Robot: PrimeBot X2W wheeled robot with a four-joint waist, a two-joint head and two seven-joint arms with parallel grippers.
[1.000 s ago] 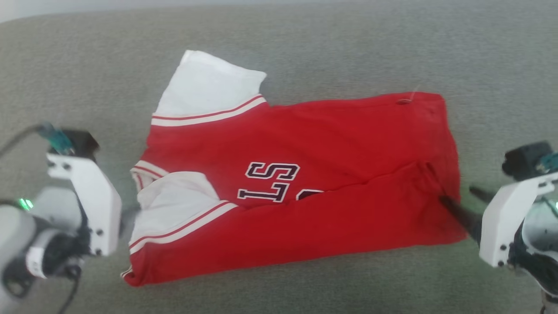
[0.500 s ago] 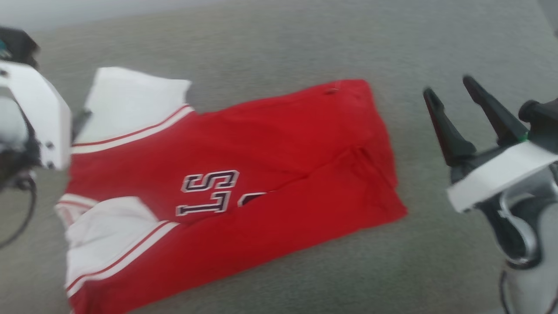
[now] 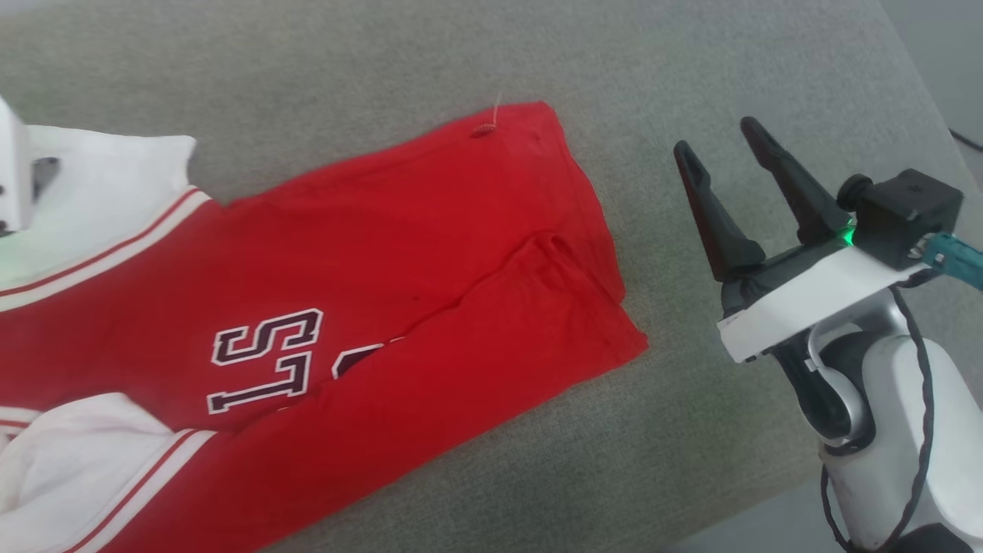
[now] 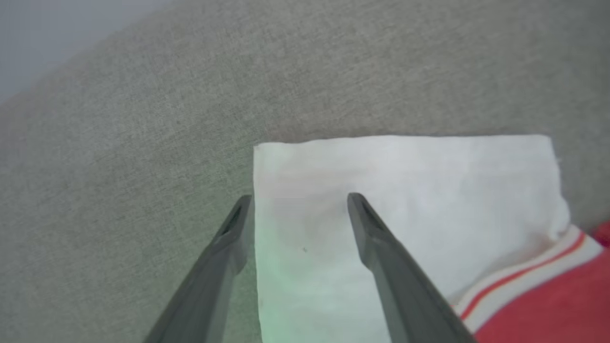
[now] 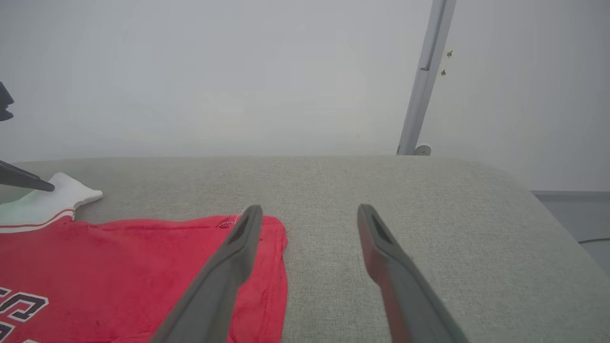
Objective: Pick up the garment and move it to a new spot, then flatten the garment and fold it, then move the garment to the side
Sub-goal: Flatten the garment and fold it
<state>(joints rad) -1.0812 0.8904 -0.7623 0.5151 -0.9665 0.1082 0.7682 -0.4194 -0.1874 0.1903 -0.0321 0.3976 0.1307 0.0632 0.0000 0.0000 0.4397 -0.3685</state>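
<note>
The left pincer (image 4: pixel 299 196) is wide open astride the edge of the white sleeve (image 4: pixel 429 200); the right pincer (image 3: pixel 714 134) is wide open and empty, near the right edge.
The far side's lengthwise fold seems next: lower the left pincer, pinch the sleeve side, take the hem end with the right, and fold both over the body. The bright red thin-fabric T-shirt (image 3: pixel 422 253) lies on the grey woven padded surface (image 3: pixel 345 54). Its long axis runs from the sleeves at the left to the hem, which points at the far right corner.
</note>
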